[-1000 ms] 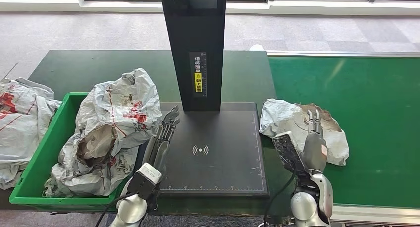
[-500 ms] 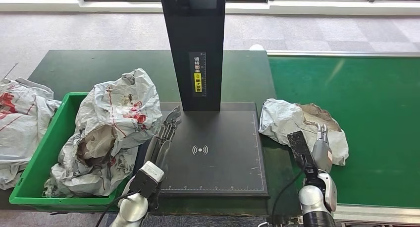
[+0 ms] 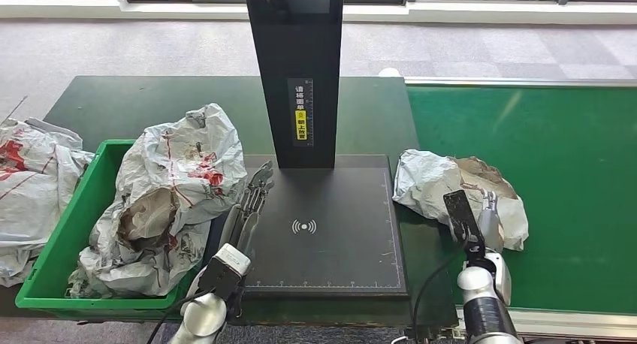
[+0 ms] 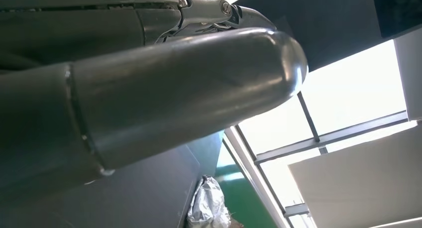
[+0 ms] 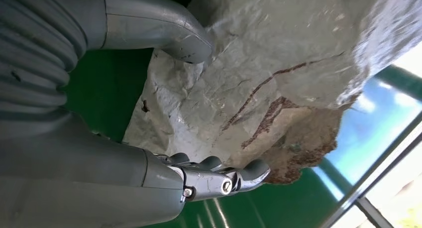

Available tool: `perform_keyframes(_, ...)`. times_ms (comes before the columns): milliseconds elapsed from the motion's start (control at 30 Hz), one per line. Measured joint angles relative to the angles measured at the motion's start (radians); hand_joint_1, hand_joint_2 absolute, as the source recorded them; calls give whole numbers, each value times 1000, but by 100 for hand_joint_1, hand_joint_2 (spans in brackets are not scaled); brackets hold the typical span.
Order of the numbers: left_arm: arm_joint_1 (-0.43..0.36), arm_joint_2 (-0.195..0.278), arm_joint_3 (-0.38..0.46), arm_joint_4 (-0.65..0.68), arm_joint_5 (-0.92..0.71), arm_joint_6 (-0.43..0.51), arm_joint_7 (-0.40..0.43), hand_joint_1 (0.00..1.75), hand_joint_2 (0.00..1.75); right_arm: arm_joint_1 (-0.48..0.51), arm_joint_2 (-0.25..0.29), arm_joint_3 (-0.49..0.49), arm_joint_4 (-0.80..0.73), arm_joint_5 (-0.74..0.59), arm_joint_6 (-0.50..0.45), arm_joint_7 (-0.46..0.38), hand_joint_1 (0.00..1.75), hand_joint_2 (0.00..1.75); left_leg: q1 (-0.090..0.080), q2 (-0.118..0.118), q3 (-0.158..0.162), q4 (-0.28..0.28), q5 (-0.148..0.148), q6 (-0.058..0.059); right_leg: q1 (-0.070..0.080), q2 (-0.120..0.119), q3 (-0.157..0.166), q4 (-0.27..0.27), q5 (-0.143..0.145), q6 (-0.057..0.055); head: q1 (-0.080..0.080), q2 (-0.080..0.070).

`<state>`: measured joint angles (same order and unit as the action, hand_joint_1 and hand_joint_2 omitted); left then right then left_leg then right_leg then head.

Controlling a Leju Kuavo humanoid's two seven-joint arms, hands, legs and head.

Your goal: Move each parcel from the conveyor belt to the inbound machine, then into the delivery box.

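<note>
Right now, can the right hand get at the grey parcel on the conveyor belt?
Probably yes. The right hand is already at the parcel on the conveyor belt, its thumb and fingers spread on either side of it, and nothing lies between them.

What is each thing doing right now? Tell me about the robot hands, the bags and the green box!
Right hand: open, fingers around the parcel, not lifting it.
Parcel on the conveyor belt: crumpled, lying at the belt's edge.
Left hand: open, fingers straight, beside the scanner plate.
Green box: holding a big crumpled parcel.
Parcel left of the box: lying outside it.
</note>
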<state>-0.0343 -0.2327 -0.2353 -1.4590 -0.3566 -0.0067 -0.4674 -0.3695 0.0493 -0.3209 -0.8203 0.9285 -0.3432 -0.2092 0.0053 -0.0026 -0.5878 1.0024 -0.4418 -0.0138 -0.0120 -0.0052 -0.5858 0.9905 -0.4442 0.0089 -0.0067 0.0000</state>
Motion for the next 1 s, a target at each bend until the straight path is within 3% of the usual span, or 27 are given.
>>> perform_keyframes(133, 0, 0, -10, 5, -3, 11, 7, 0, 0, -74, -39, -27, 159, 40, -20, 41, 0, 175, 0, 0, 0, 0, 0, 0, -1, 0, 0, 0, 0, 0, 0, 0)
perform_keyframes(367, 13, 2, -17, -1, -7, 22, 25, 0, 0, -112, -64, -44, 301, 112, -78, 90, 0, 175, 0, -1, 0, 0, 0, 0, 0, 0, 0, 0, 0, 0, 0, 0)
perform_keyframes(667, 13, 3, -36, 11, -3, 24, 29, 0, 0, -186, -83, -45, 397, 242, -11, 224, 2, 175, -1, 0, 0, 0, 0, 0, -1, 0, 0, 0, 0, 1, 0, 0)
perform_keyframes(800, 13, 3, -37, 16, -2, 25, 29, 0, 0, -199, -83, -45, 417, 249, -5, 231, 175, 175, -1, 0, 0, 0, 0, 1, -1, 0, 0, 0, 1, 1, 0, 0)
perform_keyframes(1000, 9, 3, -38, 17, 1, 25, 37, 0, 0, -212, -83, -45, 438, 299, 52, 280, 175, 175, -1, 0, 0, 0, 0, 1, -1, 0, 0, 0, 0, 1, 0, 0)
